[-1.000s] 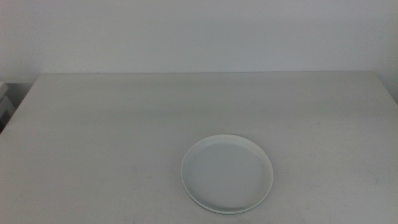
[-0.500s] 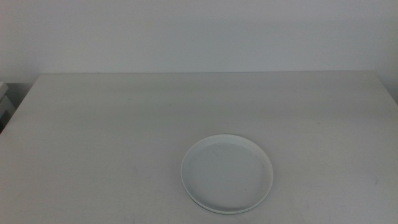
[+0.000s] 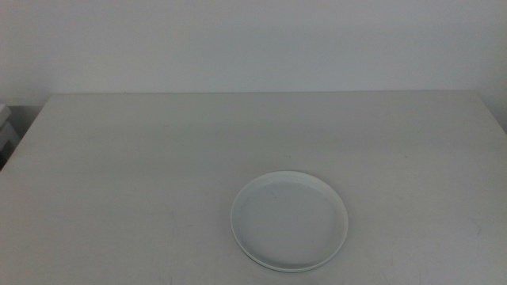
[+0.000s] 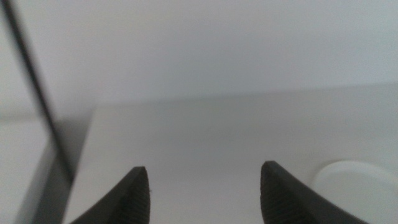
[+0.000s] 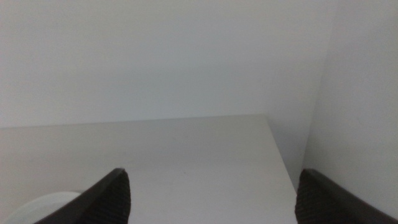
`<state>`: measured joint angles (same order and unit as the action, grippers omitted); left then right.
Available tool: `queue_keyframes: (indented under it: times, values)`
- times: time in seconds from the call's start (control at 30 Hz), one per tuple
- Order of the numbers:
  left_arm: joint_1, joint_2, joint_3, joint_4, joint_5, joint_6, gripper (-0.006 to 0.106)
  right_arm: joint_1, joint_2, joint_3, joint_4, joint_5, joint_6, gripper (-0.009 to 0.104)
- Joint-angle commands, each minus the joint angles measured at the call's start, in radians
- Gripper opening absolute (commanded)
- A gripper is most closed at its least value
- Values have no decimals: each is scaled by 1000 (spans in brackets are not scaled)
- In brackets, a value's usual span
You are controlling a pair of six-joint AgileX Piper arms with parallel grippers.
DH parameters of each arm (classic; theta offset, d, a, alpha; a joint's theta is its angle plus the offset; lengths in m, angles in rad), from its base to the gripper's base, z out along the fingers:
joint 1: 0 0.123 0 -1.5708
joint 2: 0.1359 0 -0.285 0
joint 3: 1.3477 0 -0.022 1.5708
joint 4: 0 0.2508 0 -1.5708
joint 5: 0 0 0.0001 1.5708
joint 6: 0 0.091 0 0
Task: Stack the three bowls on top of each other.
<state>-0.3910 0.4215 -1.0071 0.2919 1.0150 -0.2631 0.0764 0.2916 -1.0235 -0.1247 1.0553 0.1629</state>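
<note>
A single shallow dish sits on the near half of the table (image 3: 142, 158), a little right of centre. From above, only a pale, whitish dish with a low rim shows; a thin second edge peeks out under its near rim, but I see no stacking yet. Both arms wait out of the middle view. The left gripper (image 4: 205, 186) hangs wide and empty with the dish just beside one jaw; the right gripper (image 5: 211, 193) is spread wider still, empty. Farther back lies bare tabletop, then the wall.
</note>
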Motion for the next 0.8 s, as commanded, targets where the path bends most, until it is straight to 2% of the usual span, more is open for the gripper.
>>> queue_keyframes:
  times: [0.0, 0.13, 0.33, 0.77]
  values:
    - [2, -36, 28, -77, -150, 64, 61, 4, -32, 52, -17, -110, -2, 68]
    - [2, -61, 153, -121, -257, 151, 61, 4, -123, 154, -22, -192, -19, 68]
    - [2, -61, 292, -80, -516, 164, 61, 4, -161, 234, -23, -213, -52, 68]
    - [2, -61, 455, -72, -520, 164, 61, 4, -160, 357, -20, -211, -47, 68]
